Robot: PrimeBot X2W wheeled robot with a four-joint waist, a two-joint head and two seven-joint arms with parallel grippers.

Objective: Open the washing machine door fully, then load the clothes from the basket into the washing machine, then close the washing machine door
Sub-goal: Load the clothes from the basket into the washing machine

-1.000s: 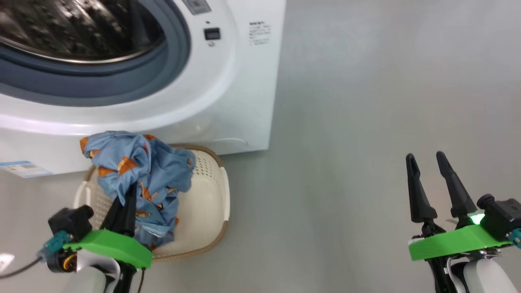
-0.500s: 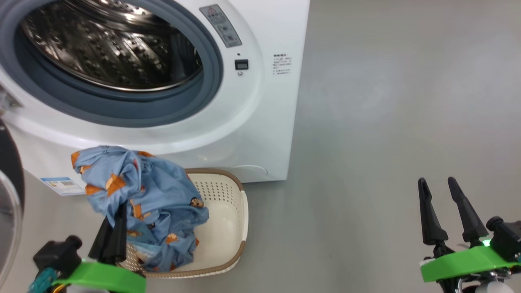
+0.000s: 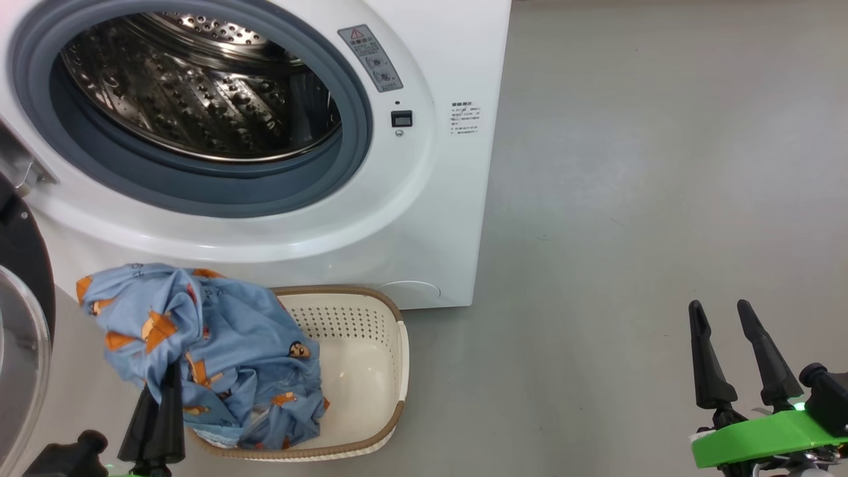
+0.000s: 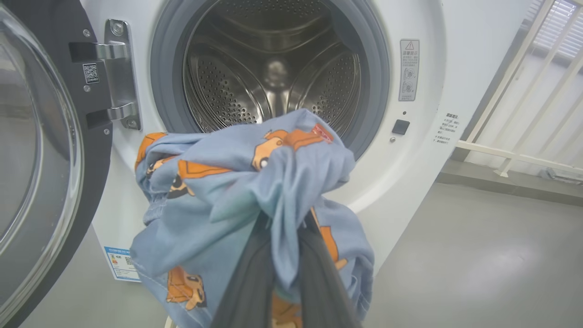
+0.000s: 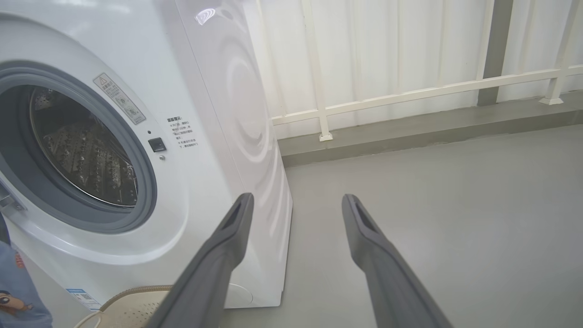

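The white washing machine (image 3: 424, 199) stands with its steel drum (image 3: 199, 86) exposed. Its glossy black door (image 3: 23, 311) hangs swung open at the left, hinge side showing (image 4: 41, 136). My left gripper (image 3: 165, 391) is shut on the light blue clothes (image 3: 205, 344), a bunched printed garment held up over the left part of the cream basket (image 3: 361, 358). In the left wrist view the clothes (image 4: 237, 182) drape over my fingers (image 4: 319, 273) in front of the drum mouth. My right gripper (image 3: 719, 311) stands open with nothing in it, low on the right over bare floor (image 5: 296, 202).
Grey floor (image 3: 629, 199) stretches to the right of the machine. A white railing (image 5: 410, 95) and pale wall run behind it. The basket's rim (image 5: 132, 303) sits against the machine's lower front. A blue label (image 4: 120, 264) is low on the machine.
The head camera has moved, bringing the drum and the door's edge into view. The clothes in my left gripper have shifted left relative to the basket. The right gripper stays open.
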